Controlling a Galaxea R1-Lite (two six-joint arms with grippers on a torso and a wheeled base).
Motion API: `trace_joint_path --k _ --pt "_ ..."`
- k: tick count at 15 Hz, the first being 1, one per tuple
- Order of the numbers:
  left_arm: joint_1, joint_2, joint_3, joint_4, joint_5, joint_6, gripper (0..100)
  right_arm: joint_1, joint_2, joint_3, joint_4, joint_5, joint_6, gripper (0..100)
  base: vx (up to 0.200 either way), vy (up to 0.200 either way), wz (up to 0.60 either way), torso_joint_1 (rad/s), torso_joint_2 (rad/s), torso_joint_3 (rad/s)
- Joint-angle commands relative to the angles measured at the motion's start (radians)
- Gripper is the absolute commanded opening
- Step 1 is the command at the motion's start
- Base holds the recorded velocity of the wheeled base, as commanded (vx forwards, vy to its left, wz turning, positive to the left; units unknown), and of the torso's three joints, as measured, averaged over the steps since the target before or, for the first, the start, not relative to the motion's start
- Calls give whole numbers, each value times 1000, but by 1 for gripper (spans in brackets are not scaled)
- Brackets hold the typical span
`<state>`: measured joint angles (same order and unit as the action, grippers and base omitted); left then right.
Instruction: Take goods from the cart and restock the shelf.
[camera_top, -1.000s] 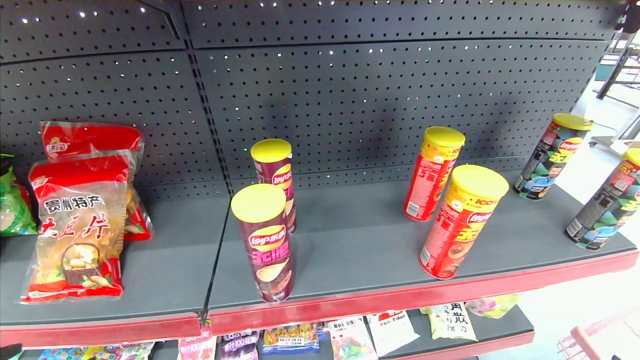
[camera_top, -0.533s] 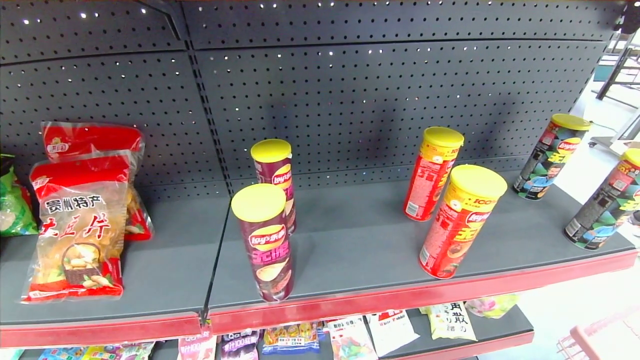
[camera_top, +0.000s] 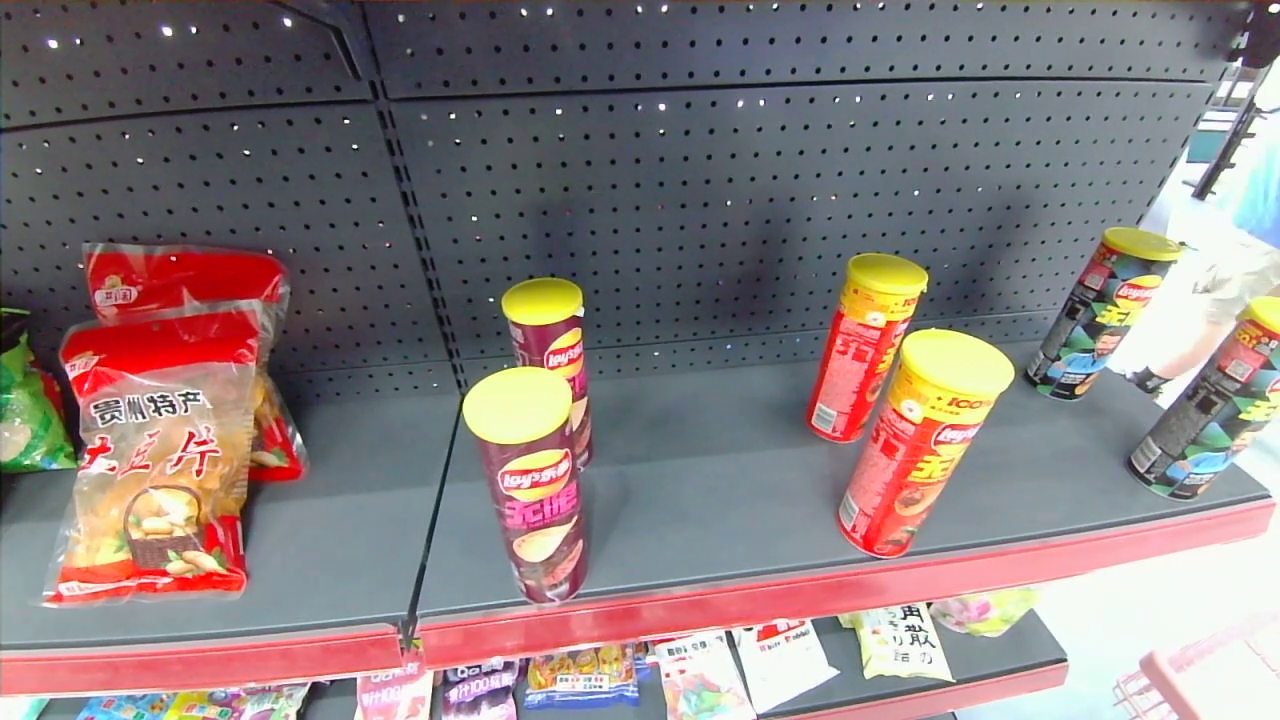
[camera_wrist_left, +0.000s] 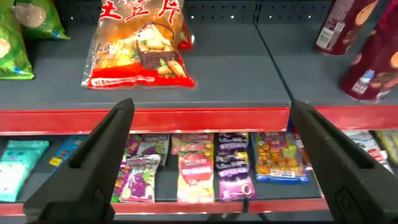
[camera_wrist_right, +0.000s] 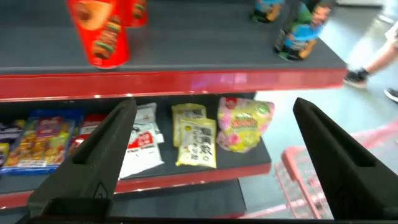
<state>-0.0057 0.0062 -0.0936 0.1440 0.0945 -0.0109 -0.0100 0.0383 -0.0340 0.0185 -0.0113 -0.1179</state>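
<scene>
On the grey shelf (camera_top: 700, 500) stand two maroon chip cans (camera_top: 527, 485), two red cans (camera_top: 925, 445) and two black-and-green cans (camera_top: 1100, 315), all upright with yellow lids. A corner of the pink cart (camera_top: 1190, 680) shows at the lower right. My left gripper (camera_wrist_left: 208, 171) is open and holds nothing, in front of the shelf's red front edge (camera_wrist_left: 205, 118), below the potato-chip bag (camera_wrist_left: 140, 43). My right gripper (camera_wrist_right: 211, 165) is open too, level with the lower shelf, with a red can (camera_wrist_right: 102, 31) and a black-and-green can (camera_wrist_right: 301, 31) above it and the cart (camera_wrist_right: 305, 180) beside it.
Red-topped snack bags (camera_top: 155, 450) and a green bag (camera_top: 30, 410) fill the shelf's left section. The lower shelf carries several small packets (camera_top: 780, 665). Bare shelf floor lies between the maroon and red cans. A perforated back panel (camera_top: 750, 200) closes the rear.
A dark shape at the head view's lower left corner is gone. The goods on the shelf have not moved.
</scene>
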Motion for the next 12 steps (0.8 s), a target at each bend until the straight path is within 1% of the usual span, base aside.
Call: trace_joint_path --k 1,3,6,12 --pt "0 -5 8 -1 -1 2 100 12 -38 -3 1 -10 -3 100 0 0 0 0 0 0" --pt "0 -5 8 -1 7 3 100 12 -38 -3 1 -12 -8 100 0 0 0 0 0 0" --pt "0 -5 8 -1 16 -3 100 12 -38 -3 1 -7 -11 100 0 0 0 0 0 0" --pt "0 -5 8 -1 16 0 100 12 -38 -3 1 -1 -6 100 -200 0 0 5 5 0"
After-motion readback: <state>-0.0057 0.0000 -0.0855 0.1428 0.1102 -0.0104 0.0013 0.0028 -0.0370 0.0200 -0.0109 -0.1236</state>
